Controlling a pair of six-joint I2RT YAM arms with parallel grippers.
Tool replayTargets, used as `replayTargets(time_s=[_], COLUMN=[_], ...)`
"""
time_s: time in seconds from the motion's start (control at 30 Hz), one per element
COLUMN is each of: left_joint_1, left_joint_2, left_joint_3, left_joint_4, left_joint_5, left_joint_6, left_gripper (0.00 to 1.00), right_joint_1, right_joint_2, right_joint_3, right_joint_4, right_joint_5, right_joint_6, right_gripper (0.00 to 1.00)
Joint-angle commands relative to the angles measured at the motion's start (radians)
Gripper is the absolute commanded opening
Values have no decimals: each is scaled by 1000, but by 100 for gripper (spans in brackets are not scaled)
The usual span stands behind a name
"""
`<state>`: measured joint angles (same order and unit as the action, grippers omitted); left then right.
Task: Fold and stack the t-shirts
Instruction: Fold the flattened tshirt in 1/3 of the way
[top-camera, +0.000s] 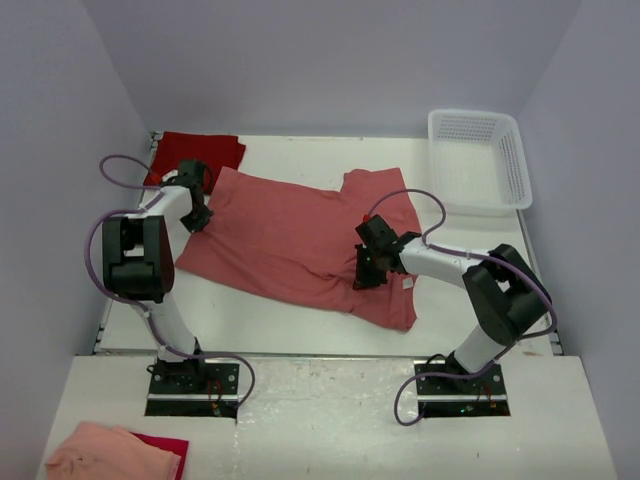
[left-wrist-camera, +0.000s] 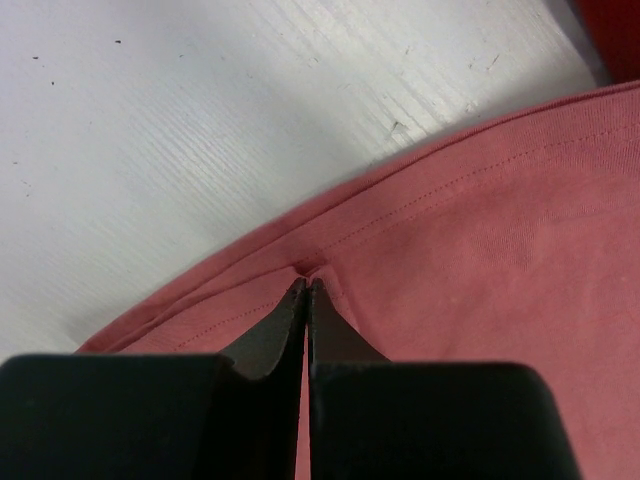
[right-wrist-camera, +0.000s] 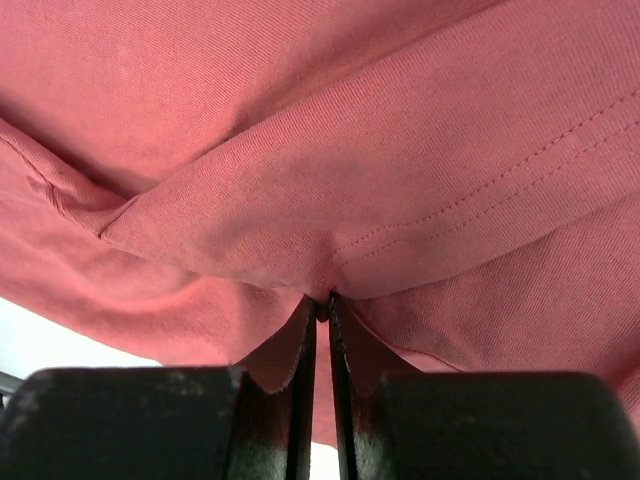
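**A:** What sits around the salmon t-shirt (top-camera: 290, 240)?

**B:** It lies spread and wrinkled across the middle of the white table (top-camera: 260, 320), with its small white neck label (top-camera: 408, 283) showing near the right side. The crimson t-shirt (top-camera: 197, 155) lies in the far left corner, right at the salmon one's corner. I cannot tell whether the two touch.

**A:** And the grippers?

**B:** The left gripper (left-wrist-camera: 307, 288) is closed tight on the stitched hem at the salmon shirt's left edge, with bare tabletop just beyond it. The right gripper (right-wrist-camera: 322, 305) has its jaws drawn to a narrow slit and pinches a hemmed fold on the shirt's right part. The cloth drapes above its fingers.

**A:** Anything in the way?

**B:** A purple cable (top-camera: 420, 200) arcs from the right arm over the shirt's right sleeve. Pale walls (top-camera: 60, 120) close the table in on the left, back and right.

**A:** Room to move?

**B:** Bare tabletop runs between the shirt's near hem and the table's near edge, and a strip of it lies along the far side.

**A:** Containers?

**B:** A white mesh basket (top-camera: 480, 160) stands in the far right corner, near the right sleeve but apart from it. Both shirts lie outside it. A crumpled peach-pink cloth (top-camera: 115, 455) rests on the near ledge, left of the arm bases.
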<state>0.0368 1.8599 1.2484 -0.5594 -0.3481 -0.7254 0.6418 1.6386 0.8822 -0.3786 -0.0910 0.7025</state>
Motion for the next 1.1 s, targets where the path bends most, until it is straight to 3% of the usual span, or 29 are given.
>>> replayTargets(time_s=[0.0,0.37,0.5,0.57,0.87,1.07], left_joint_1=[3,2,2,2,2,2], left_joint_2=[-24,-13,-19,-21,1,4], left_joint_3=[0,-14,-15,-17,-6,0], left_joint_4=[29,38,38,38,35,36], left_joint_5=[-6,-2,1,0,-15,-25], left_joint_6=[-25,-25,-28,-28,-9,-6], left_gripper=[0,0,0,0,0,0], right_joint_1=[9,56,64,64,61,32], right_joint_2=[-3,-151,-143,-135,9,180], right_joint_3=[23,17,26,47,285,437], right_joint_4=[-11,-85,-95,-103,-167,-158], right_joint_5=[69,126,134,142,232,148], right_joint_6=[8,37,38,25,-61,-126], right_gripper=[8,9,0,0,0,2])
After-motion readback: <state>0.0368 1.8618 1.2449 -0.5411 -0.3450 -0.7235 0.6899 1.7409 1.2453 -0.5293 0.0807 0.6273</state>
